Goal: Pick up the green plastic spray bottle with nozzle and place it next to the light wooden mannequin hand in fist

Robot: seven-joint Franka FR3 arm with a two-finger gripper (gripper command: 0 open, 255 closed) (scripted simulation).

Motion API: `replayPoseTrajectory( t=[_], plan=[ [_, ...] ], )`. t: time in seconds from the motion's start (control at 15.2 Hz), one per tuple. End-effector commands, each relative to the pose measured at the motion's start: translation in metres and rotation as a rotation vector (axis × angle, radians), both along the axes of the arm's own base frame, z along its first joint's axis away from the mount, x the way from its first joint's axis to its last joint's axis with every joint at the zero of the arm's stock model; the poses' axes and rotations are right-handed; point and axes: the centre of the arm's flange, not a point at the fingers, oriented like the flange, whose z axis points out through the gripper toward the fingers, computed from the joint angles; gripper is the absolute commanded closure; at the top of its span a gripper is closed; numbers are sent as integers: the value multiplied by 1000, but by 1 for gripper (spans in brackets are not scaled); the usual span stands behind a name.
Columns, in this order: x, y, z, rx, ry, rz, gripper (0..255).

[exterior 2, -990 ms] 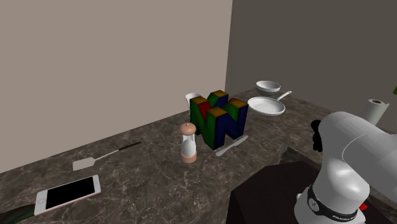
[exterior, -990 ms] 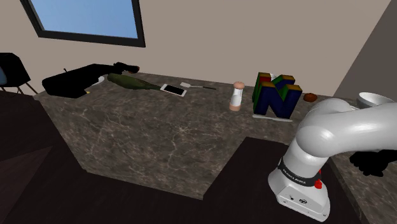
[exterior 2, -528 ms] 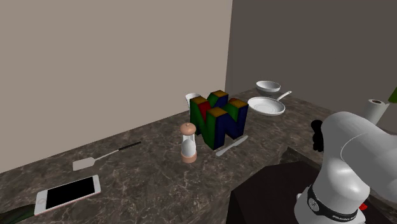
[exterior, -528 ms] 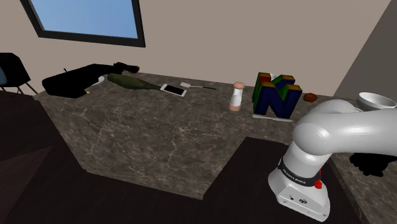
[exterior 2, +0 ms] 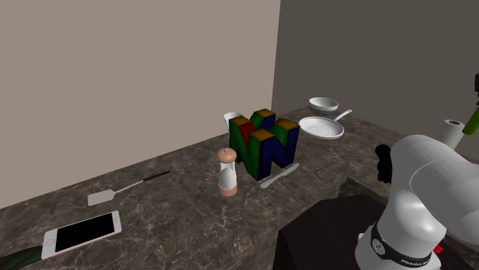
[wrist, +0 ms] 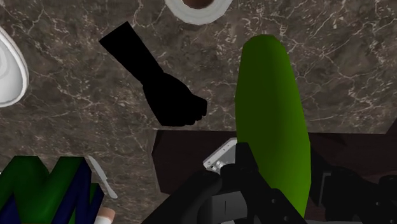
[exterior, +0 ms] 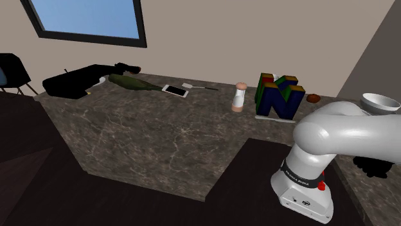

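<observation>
Nearest thing first: the gripper [wrist: 286,191] is clamped onto the green spray bottle [wrist: 270,108]. The fingers pinch its lower end and the long body sticks out ahead, though I can't make out the nozzle. The bottle is up in the air, off to one side of the mannequin hand [wrist: 168,95] and not touching it. My guess is it's carried that high to clear the clutter. Just below it is the edge of the dark stand [wrist: 191,156], right by the hand's knuckles. The hand is drawn flat black and lies on the marble counter [wrist: 356,57]. That bare patch on the bottle's side of the hand looks like the obvious landing spot. Past the hand's wrist end sits a paper towel roll [wrist: 198,7]. Further off on the hand's other side are a white pan [exterior 2: 321,127] and the N64 logo block [wrist: 44,191].
</observation>
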Motion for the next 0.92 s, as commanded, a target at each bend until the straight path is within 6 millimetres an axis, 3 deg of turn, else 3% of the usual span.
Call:
replayPoseTrajectory(
  t=[0.0, 0.86],
  plan=[
    [0, -1, -12, 0, 0, 0, 255],
    [0, -1, -80, 0, 0, 0, 255]
  ],
)
